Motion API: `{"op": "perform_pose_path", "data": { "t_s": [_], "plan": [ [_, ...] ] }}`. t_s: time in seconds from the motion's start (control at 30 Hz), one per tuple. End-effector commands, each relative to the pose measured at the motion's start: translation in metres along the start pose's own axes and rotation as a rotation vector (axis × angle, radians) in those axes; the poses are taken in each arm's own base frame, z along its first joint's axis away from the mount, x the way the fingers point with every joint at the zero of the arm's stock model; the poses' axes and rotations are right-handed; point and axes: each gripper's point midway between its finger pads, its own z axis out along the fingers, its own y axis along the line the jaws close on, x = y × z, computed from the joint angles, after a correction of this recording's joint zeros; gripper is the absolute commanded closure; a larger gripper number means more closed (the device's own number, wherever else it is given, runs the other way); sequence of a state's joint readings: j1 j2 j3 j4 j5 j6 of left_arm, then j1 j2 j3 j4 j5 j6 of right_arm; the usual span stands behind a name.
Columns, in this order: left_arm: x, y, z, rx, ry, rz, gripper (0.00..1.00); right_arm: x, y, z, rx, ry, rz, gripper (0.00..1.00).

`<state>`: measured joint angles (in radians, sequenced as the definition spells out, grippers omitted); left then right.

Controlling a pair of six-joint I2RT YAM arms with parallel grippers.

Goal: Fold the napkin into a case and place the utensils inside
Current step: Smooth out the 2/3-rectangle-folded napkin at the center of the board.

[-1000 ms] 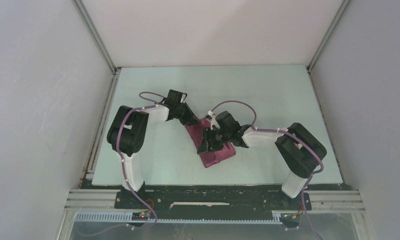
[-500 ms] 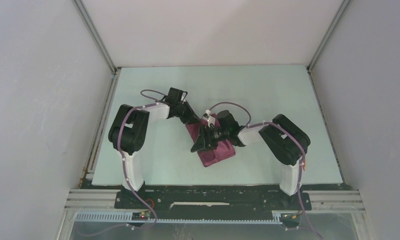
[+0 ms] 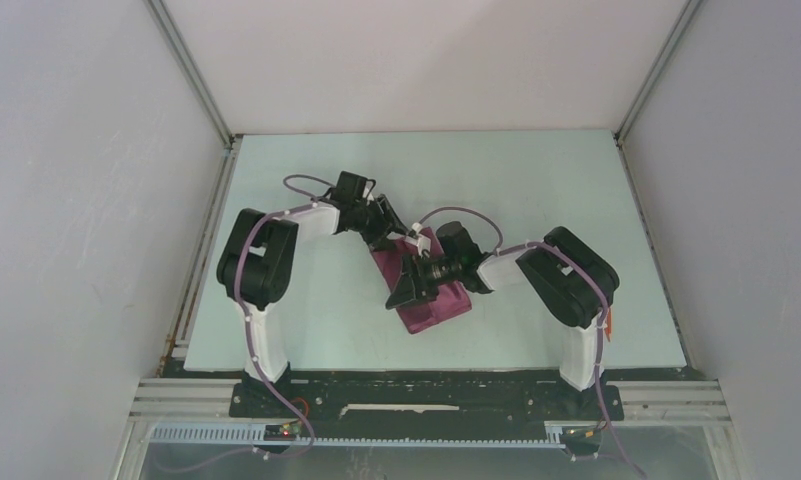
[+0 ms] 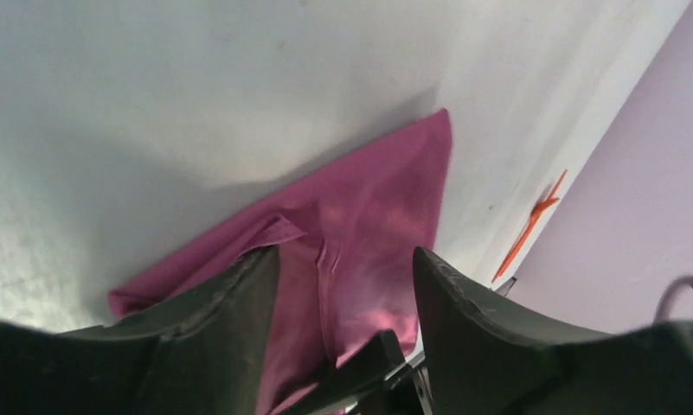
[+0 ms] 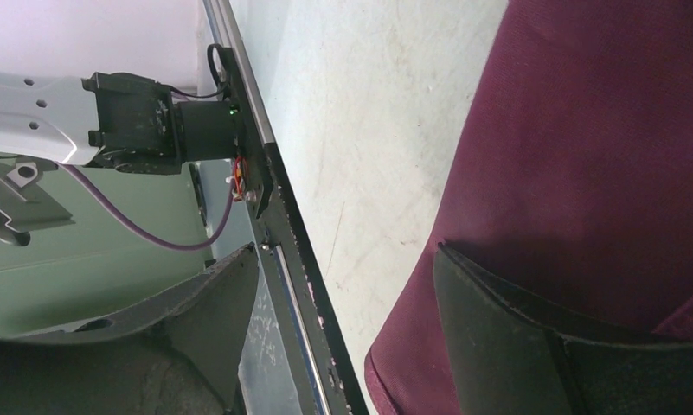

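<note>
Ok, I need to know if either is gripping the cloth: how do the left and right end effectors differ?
Place: the left end effector is at the napkin's far end; the right end effector is along its long left edge. Footing: the left's fingers both hang over cloth; the right has one finger over cloth, one beyond the edge above the table. Shared: both are open, neither gripping the napkin.

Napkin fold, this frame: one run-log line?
phase: folding | napkin: folded, lying flat | left gripper: open above its far end | right gripper: open, straddling its left edge | utensils: on the table near the right arm's base
</note>
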<state>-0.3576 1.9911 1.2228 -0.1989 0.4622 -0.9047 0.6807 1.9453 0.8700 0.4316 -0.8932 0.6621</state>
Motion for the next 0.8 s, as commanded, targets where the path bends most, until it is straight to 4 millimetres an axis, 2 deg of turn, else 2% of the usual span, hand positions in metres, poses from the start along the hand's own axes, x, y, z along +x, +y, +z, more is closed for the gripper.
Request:
{"op": "perform_pose_path", "data": {
  "t_s": [0.0,0.1,0.17,0.2,0.3,0.33,0.4,0.47,0.77],
  "plan": [
    [-0.008,-0.055,-0.057,0.139,-0.062,0.127,0.32,-0.007,0.001,-0.009,-0.026,-0.027,-0.023,0.19],
    [-0.007,-0.071,-0.09,0.207,-0.116,0.188,0.24,-0.008,-0.004,-0.012,-0.021,-0.031,-0.017,0.19],
    [-0.004,-0.068,-0.098,0.253,-0.138,0.194,0.25,-0.011,-0.007,-0.014,-0.029,-0.041,-0.009,0.2],
    [-0.003,-0.063,-0.097,0.258,-0.137,0.181,0.31,-0.011,-0.008,-0.014,-0.033,-0.045,-0.004,0.2],
    [0.001,-0.046,-0.08,0.292,-0.111,0.104,0.66,-0.012,-0.009,-0.015,-0.041,-0.055,0.007,0.2],
    [0.001,-0.044,-0.074,0.318,-0.107,0.082,0.75,-0.012,-0.01,-0.014,-0.042,-0.056,0.009,0.2],
    [0.0,-0.041,-0.062,0.366,-0.098,0.05,0.85,-0.012,-0.011,-0.013,-0.042,-0.056,0.017,0.2],
    [-0.001,-0.039,-0.057,0.403,-0.102,0.029,0.99,-0.011,-0.013,-0.013,-0.042,-0.053,0.018,0.21],
    [-0.014,-0.01,-0.037,0.409,-0.148,-0.006,1.0,-0.006,-0.015,-0.013,-0.036,-0.04,0.022,0.22]
  ]
}}
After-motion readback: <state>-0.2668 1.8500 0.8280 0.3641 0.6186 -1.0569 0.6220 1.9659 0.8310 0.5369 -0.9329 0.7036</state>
